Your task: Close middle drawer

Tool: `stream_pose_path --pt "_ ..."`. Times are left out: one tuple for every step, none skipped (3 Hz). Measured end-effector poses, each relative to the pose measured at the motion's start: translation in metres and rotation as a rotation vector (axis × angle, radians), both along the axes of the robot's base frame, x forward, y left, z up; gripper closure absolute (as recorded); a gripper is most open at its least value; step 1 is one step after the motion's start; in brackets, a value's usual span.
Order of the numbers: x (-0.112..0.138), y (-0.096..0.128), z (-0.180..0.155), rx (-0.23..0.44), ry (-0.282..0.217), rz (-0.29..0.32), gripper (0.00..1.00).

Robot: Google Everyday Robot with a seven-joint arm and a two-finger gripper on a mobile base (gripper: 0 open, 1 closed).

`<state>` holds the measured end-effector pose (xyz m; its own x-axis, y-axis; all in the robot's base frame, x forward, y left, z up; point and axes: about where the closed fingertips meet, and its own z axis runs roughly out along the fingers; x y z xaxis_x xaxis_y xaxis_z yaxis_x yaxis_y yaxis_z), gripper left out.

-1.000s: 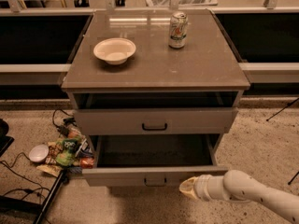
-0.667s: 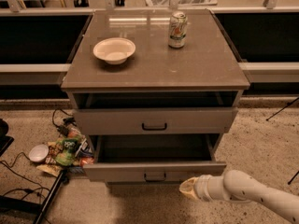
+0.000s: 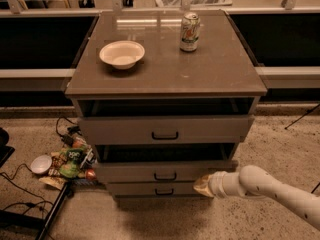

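Middle drawer (image 3: 130,173): grey-beige wood, low flat front, small black bar handle at ctr. Sits 2nd of three in the bench (image 3: 225,79) front, pulled out a little, w/ a dark gap above the front. Stands further out than bottom drawer (image 3: 130,188) just under it, further out than top drawer (image 3: 115,130), taller-fronted and above it.

Tool (image 3: 202,185): tan tip, near right, at the right end of the middle drawer front, approx level w/ its lower edge, looks to be touching. Closed. White arm (image 3: 270,189) behind it, running off to the near right corner.

On bench top: white bowl (image 3: 122,53) far left, can (image 3: 190,31) upright at far side, right of ctr, the two well apart.

On floor left of bench: heap of snack bags (image 3: 72,159), small dish (image 3: 40,164) just beside, left, plus dark cables around.
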<state>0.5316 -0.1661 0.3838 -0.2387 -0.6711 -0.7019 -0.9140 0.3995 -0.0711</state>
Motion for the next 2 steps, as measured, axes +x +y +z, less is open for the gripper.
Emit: stream_pose_path --pt "0.035 -0.005 0.009 -0.004 -0.029 0.002 1.00" --pt "0.090 -0.013 0.023 -0.009 -0.071 0.002 1.00"
